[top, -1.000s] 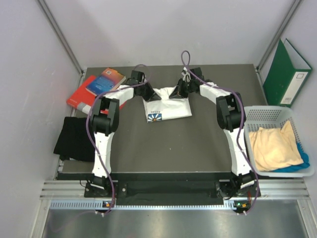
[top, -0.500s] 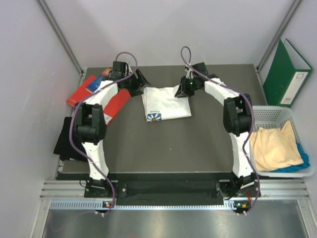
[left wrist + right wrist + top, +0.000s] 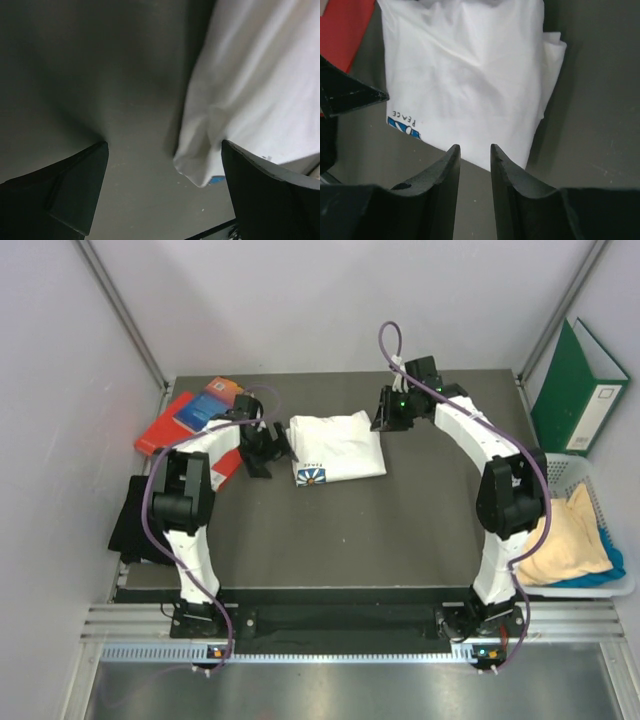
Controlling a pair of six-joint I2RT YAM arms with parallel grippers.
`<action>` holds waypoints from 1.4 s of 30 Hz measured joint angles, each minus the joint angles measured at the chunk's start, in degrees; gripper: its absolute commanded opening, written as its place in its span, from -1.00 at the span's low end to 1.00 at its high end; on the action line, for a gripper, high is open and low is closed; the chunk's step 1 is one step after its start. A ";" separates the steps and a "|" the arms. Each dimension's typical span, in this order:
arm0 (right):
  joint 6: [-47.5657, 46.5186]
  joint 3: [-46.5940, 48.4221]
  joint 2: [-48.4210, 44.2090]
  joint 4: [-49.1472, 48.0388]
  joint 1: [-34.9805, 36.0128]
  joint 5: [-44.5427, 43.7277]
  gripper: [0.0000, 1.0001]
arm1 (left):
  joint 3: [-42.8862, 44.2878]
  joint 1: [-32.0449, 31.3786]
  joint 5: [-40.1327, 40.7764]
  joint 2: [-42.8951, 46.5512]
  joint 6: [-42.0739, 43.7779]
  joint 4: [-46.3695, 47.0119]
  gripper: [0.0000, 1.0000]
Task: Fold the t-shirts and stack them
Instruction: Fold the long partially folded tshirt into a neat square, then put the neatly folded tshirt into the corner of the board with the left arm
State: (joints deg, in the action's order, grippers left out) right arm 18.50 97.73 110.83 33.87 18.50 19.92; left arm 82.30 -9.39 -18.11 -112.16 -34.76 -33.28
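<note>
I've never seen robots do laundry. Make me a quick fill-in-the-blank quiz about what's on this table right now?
1. The folded white t-shirt lies between the two grippers and shows a small print with the word ____.
2. The black t-shirt hangs over the table's ____ edge.
3. The pale yellow t-shirt sits inside the white ____.
4. The left gripper has its jaws wide ____, with nothing between them.

Missing words: PEACE; left; basket; open

White arm links with black joints; purple cables looping alongside; black wedge-shaped fingers.
</note>
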 measured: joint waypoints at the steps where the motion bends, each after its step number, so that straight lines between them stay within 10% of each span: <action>1: 0.02 -0.79 -0.15 0.46 0.00 -0.76 -0.38 | 0.00 0.00 0.15 -1.53 0.28 -0.52 0.98; 11: 0.68 -6.69 -6.40 2.82 0.00 -5.66 -0.37 | 3.96 -0.66 -3.72 -6.47 0.07 0.57 0.74; 14: 0.81 -7.02 -8.00 2.67 0.00 -6.01 -0.36 | 5.27 -1.60 -5.53 -8.20 -1.25 2.93 0.28; 17: 0.76 -7.02 -8.37 2.78 0.00 -6.16 -0.34 | 7.72 -3.06 -6.56 -11.19 -2.93 4.72 -1.00; 28: -1.05 -7.45 -9.79 5.81 0.00 -6.12 -0.30 | 13.38 -5.51 -3.56 -14.49 -1.84 0.17 -1.00; 42: -3.58 -11.34 -13.62 7.93 0.00 -3.10 -0.30 | 2.32 -2.58 14.14 9.51 7.63 -26.08 -1.00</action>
State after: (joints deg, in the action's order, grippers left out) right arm 14.92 86.39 97.21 41.80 18.50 16.82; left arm 84.62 -11.97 -3.97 -102.65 -27.14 -59.35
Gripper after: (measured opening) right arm 0.351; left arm 0.050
